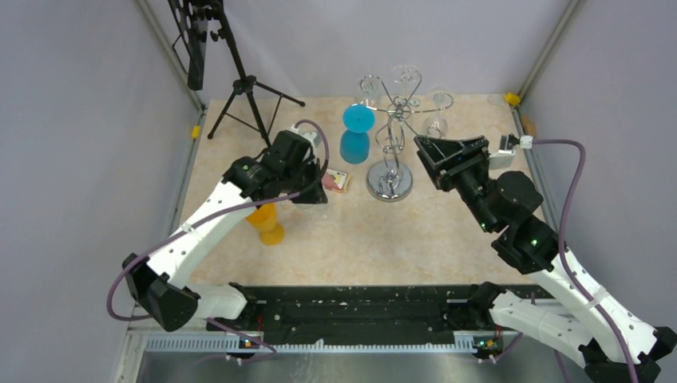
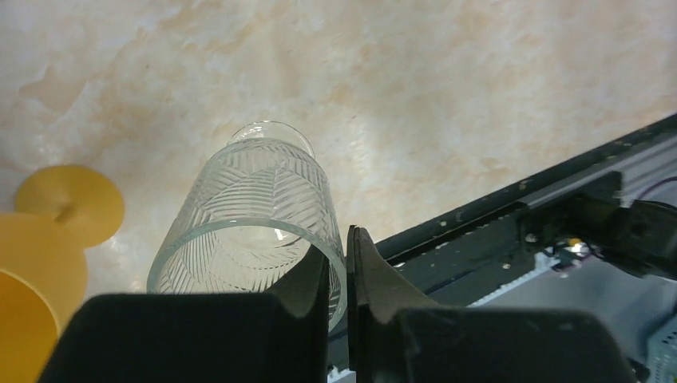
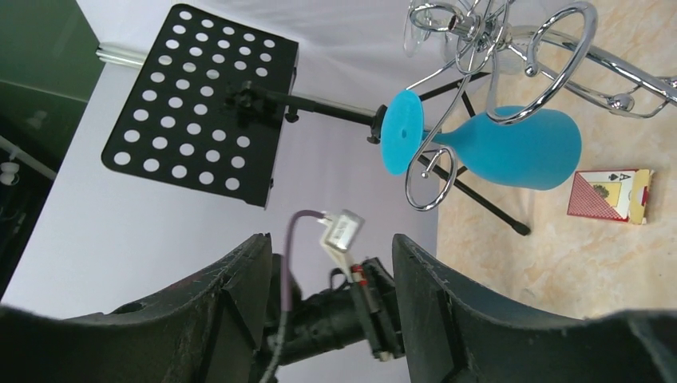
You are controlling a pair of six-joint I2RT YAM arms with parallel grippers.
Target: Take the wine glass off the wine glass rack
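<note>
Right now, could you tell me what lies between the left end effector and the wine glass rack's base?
A pack of playing cards lies flat there, beside the rack's base; the top external view shows it.

Chrome wine glass rack (image 1: 389, 183) upright, rear centre; blue wine glass (image 1: 354, 148) hangs inverted from its arm.

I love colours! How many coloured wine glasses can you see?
2. The blue glass hangs on the wine glass rack; the yellow glass is on the table by the left arm. Arms may hide more.
</note>
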